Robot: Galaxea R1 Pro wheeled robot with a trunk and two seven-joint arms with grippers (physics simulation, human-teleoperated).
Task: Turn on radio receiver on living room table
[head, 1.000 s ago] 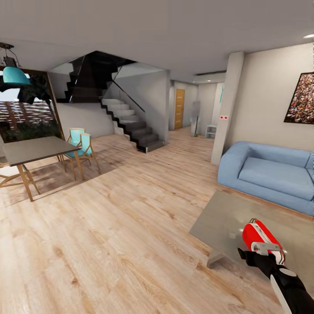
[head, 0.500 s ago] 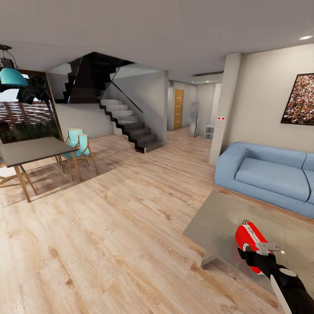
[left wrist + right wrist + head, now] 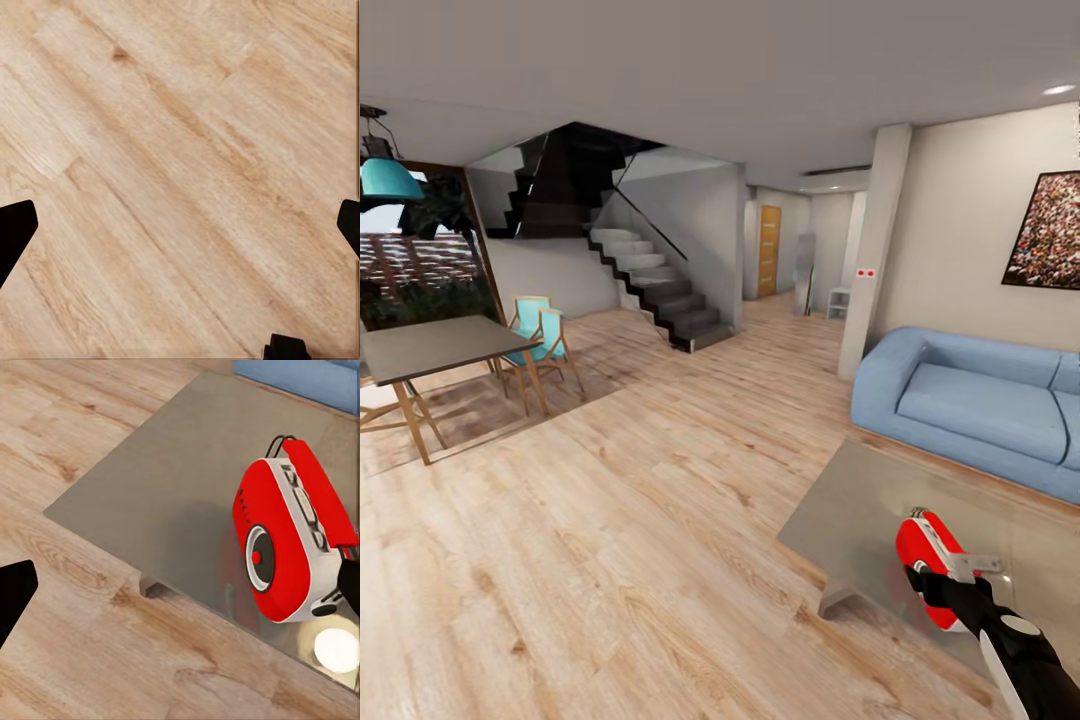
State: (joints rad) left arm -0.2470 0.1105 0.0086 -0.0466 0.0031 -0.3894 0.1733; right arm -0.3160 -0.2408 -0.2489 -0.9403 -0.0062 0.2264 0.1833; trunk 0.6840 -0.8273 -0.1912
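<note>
The red radio receiver (image 3: 922, 560) with its white rim band stands near the front left corner of the low grey table (image 3: 852, 512). In the right wrist view the radio receiver (image 3: 285, 547) shows its round dial face and wire handle, and it leans on the glossy table (image 3: 165, 480). My right gripper (image 3: 932, 586) is right at the radio's near side, and the right gripper (image 3: 181, 585) is open, one finger close beside the radio's lower end. My left gripper (image 3: 181, 229) hangs open over bare plank floor.
A light-blue sofa (image 3: 970, 400) stands behind the table, under a framed speckled picture (image 3: 1050, 230). At the far left are a dark dining table (image 3: 430, 345) and teal chairs (image 3: 540, 328). Dark stairs (image 3: 655, 285) rise at the back. Pale wood floor (image 3: 610, 520) lies between.
The whole view has swung slightly to the right. The radio now appears lower and further left against my right gripper's fingers than a second ago.
</note>
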